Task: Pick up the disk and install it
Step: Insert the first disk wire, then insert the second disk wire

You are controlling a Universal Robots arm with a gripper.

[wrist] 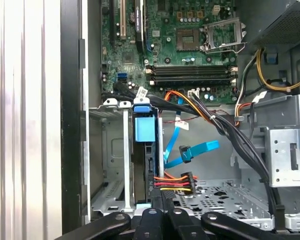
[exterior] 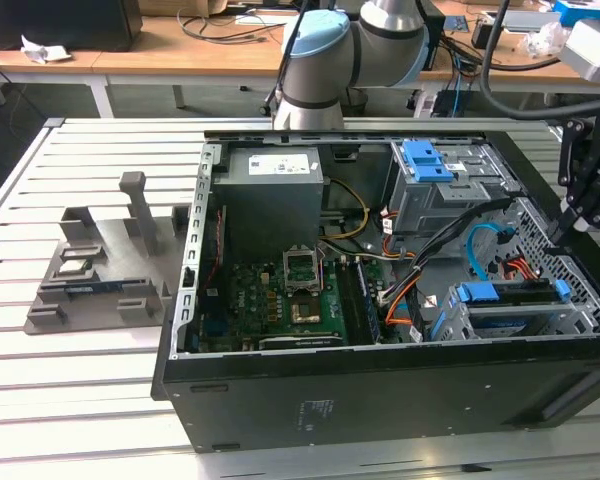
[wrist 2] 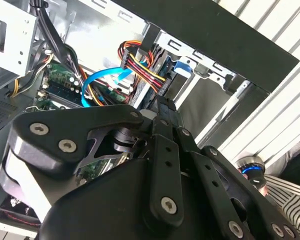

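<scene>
claw (wrist: 161, 212): fingers together, holding nothing | disk (wrist: 144, 150): seated in bay | labels: unreadable

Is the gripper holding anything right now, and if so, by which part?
Cannot be told. The gripper sits at the end of the disk standing in its bay, but the contact itself is hidden.

Black PC case (exterior: 400, 400) w/ green motherboard (exterior: 280, 300) at lower centre, exterior view. Grey power supply (exterior: 270, 195), white sticker. Bright blue drive frame (wrist: 144, 125) mid-frame, first wrist view; light-blue data cable (wrist: 200, 150); red/yellow/orange wires (wrist: 172, 181). Gripper (wrist: 162, 220) black. Slatted table (exterior: 80, 400) white-grey.
</scene>
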